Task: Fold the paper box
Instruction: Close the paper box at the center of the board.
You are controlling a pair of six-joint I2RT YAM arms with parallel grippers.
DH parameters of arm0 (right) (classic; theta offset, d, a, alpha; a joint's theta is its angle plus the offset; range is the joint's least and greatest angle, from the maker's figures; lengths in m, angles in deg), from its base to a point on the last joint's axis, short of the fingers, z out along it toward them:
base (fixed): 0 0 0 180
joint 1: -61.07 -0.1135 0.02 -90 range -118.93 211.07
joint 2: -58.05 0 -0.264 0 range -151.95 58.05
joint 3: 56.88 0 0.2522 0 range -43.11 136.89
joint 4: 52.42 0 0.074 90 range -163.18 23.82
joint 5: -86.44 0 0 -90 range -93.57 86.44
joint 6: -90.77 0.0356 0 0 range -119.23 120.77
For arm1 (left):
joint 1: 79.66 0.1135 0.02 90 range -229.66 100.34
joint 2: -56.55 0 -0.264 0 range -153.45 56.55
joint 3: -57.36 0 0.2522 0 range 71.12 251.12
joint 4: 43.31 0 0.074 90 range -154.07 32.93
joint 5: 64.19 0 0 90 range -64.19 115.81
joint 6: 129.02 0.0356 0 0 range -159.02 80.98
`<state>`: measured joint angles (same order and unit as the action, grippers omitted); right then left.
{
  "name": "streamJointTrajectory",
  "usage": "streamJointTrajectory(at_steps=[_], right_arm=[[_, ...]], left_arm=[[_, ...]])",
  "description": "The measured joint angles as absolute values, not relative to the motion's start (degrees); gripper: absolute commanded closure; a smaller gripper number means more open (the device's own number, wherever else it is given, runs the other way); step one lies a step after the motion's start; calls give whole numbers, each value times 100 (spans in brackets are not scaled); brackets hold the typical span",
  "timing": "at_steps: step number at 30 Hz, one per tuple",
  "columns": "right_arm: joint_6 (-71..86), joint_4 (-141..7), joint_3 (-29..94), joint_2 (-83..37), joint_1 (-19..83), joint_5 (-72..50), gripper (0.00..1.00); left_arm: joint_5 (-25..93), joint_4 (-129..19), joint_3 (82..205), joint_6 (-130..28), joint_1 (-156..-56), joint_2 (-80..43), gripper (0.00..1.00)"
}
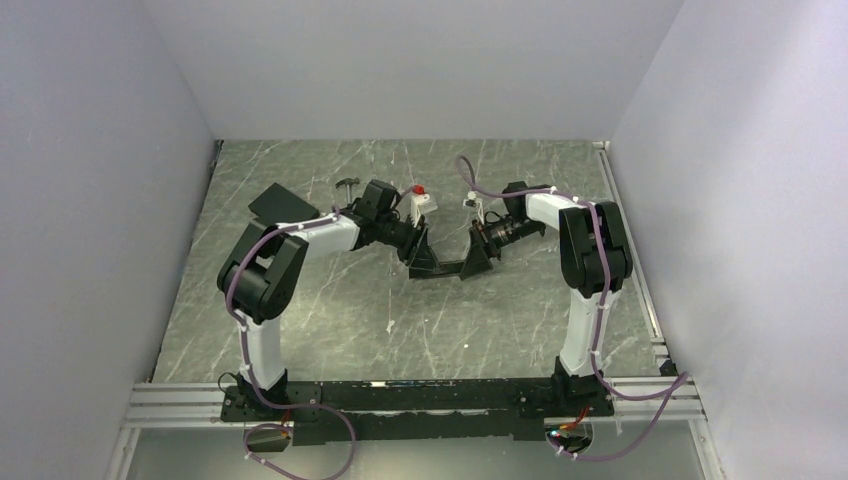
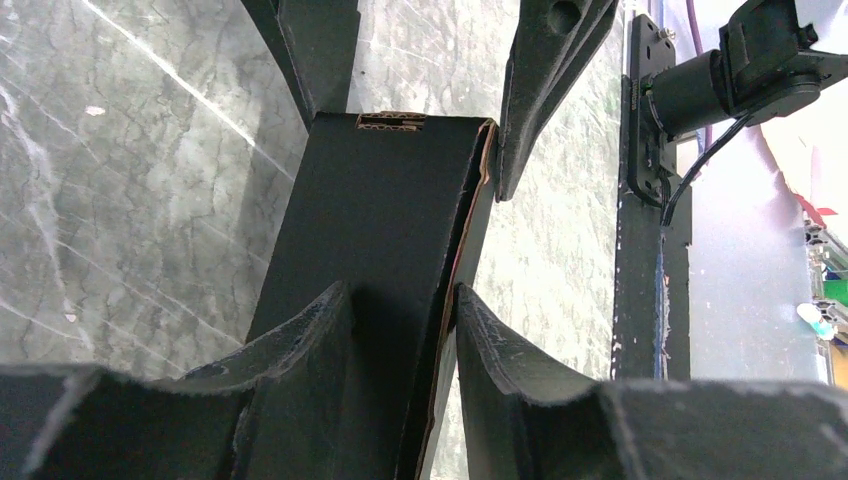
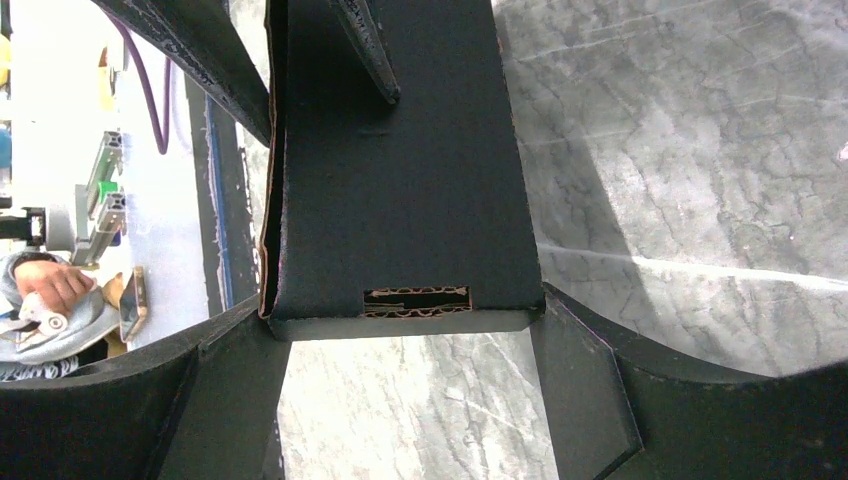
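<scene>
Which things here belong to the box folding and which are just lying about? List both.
Job in hand: paper box; left gripper and right gripper, both clamped on it.
Lying about: black slab; small grey tool.

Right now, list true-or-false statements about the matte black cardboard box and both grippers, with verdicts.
1. The matte black die-cut cardboard paper box is between both grippers. True.
2. The left gripper hangs clear of the box. False: cardboard sits between its fingers.
3. The panel end facing the right gripper has a slot cut in it. True.
4. The right gripper's jaws stand narrower than the left's. False: wider, spanning the panel's width.
5. The table is plain white. False: it is grey and marbled.
</scene>
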<state>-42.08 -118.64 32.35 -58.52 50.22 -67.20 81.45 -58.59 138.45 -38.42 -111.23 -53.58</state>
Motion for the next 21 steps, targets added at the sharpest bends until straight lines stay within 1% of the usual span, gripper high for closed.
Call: streamJointTrajectory(at_steps=[1, 4, 5, 6, 8, 15, 21], right_arm=[[-4216, -11873, 3237, -5857, 5029, -6718, 16], [-4256, -11956, 3276, -5929, 5053, -6744, 15], [-4267, -11989, 3296, -5964, 5059, -6757, 13], [-4269, -12020, 3309, -5995, 5068, -6770, 10], [-4275, -12107, 3359, -6069, 5088, -6799, 1], [-4295, -12315, 3844, -6294, 5118, -6971, 0], [-3917, -12242, 3943, -6314, 5153, -6985, 0]], left_arm=[[8158, -5854, 13863, -3848, -11123, -5375, 58], [8197, -5859, 13919, -3868, -11123, -5434, 58], [8212, -5870, 13948, -3890, -11123, -5462, 58], [8232, -5883, 13983, -3925, -11123, -5489, 58], [8261, -5900, 14048, -3995, -11121, -5552, 58], [8400, -6005, 14287, -4152, -11138, -5810, 58], [8556, -6106, 14470, -4279, -11081, -5963, 58]])
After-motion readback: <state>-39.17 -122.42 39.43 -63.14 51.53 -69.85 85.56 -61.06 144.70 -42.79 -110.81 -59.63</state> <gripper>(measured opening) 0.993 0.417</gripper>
